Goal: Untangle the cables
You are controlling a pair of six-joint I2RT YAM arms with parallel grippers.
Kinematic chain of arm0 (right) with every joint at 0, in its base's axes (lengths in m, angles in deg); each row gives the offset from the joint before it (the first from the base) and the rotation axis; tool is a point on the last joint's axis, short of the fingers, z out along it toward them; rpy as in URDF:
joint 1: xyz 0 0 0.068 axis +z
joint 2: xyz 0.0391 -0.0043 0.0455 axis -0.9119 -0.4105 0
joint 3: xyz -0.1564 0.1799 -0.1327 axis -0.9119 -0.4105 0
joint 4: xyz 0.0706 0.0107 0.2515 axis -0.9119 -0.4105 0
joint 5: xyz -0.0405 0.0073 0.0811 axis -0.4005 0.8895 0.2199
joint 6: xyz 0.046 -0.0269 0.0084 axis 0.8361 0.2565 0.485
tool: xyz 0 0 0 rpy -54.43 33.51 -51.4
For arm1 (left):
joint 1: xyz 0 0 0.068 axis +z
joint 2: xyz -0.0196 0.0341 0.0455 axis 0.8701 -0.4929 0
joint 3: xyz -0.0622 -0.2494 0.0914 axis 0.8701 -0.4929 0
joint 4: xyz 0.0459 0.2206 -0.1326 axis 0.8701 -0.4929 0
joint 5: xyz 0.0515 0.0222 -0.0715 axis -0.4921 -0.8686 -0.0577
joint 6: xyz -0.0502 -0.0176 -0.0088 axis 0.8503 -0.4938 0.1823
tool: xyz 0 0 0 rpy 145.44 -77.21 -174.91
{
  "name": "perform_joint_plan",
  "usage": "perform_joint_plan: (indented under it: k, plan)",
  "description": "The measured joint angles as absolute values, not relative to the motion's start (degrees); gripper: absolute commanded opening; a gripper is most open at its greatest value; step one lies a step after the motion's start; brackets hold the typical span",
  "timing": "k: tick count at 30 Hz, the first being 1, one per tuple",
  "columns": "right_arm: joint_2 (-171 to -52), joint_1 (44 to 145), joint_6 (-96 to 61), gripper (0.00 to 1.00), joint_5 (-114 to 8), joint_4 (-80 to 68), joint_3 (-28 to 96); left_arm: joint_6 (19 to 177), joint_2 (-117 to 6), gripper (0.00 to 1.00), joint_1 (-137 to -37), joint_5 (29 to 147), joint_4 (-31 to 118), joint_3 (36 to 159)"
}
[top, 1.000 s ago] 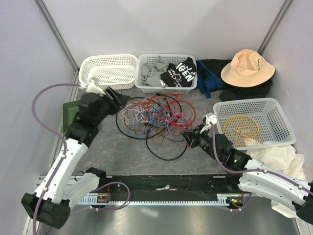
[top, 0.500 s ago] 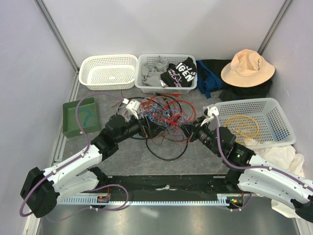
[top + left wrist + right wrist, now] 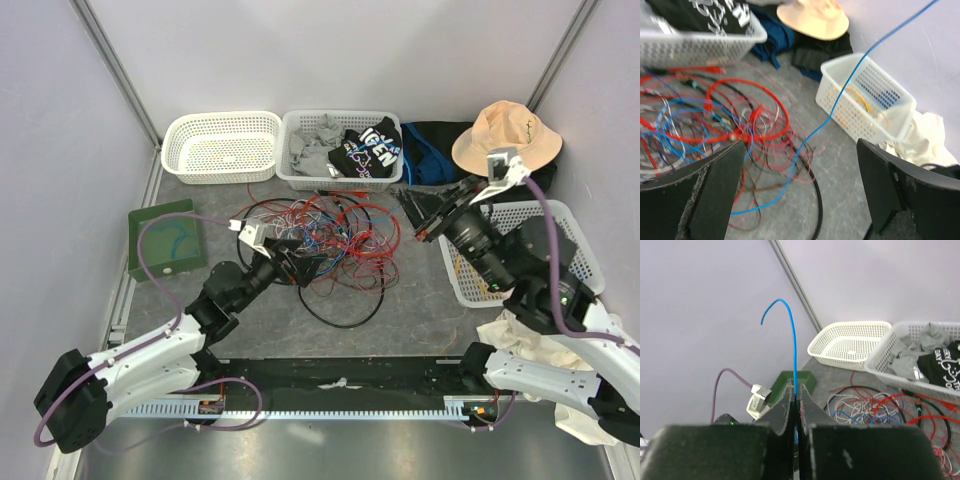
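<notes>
Seen from above, the cables (image 3: 335, 240) lie in a loose red, blue, white and black tangle on the middle of the table (image 3: 250, 315), just in front of the two baskets at the back. The left arm reaches low and diagonally from the near-left corner. The left gripper (image 3: 305, 265) is at the tangle's near-left edge with its jaws spread and nothing between them. The right arm is raised and bent over the right-hand basket (image 3: 580, 255), and the right gripper (image 3: 418, 215) points left, above the table, beside the tangle's right edge. The blue strand it holds runs down to the tangle.

In the left wrist view, the two fingers stand wide apart at the lower corners and are empty. The tangle spreads ahead and to the left of them. A blue wire (image 3: 860, 65) leaves it near the lower middle and runs in one slack, bending curve up to the top right corner, passing in front of the white basket that holds a yellow coil (image 3: 856, 97).

In the right wrist view, the fingers are pressed together on the blue wire. It stands nearly upright from the pinch, then curls over to the left at its free end. The tangle lies below and to the right, and a green tray (image 3: 800, 380) sits just past the fingertips — an empty white basket (image 3: 850, 344) is farther back.
</notes>
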State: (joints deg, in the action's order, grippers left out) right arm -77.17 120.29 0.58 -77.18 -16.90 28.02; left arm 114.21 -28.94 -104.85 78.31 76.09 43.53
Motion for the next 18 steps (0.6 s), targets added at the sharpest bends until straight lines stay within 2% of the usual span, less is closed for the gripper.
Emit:
perform_joint_plan:
  k: [5, 10, 18]
  plan:
    - [-80.21, 120.29, 0.56, 0.00, -77.64, -21.16, 36.30, 109.92, -29.77, 1.00, -105.31, 77.43, 81.40, 45.19]
    - [-81.72, 120.29, 1.39, 0.00, -77.47, -25.03, 37.11, 101.33, -32.02, 1.00, -106.09, 81.83, 88.99, 45.63]
    - [-82.81, 120.29, 2.64, 0.00, -76.48, -27.83, 37.11, 91.56, -42.16, 0.98, -106.88, 89.85, 91.55, 55.68]
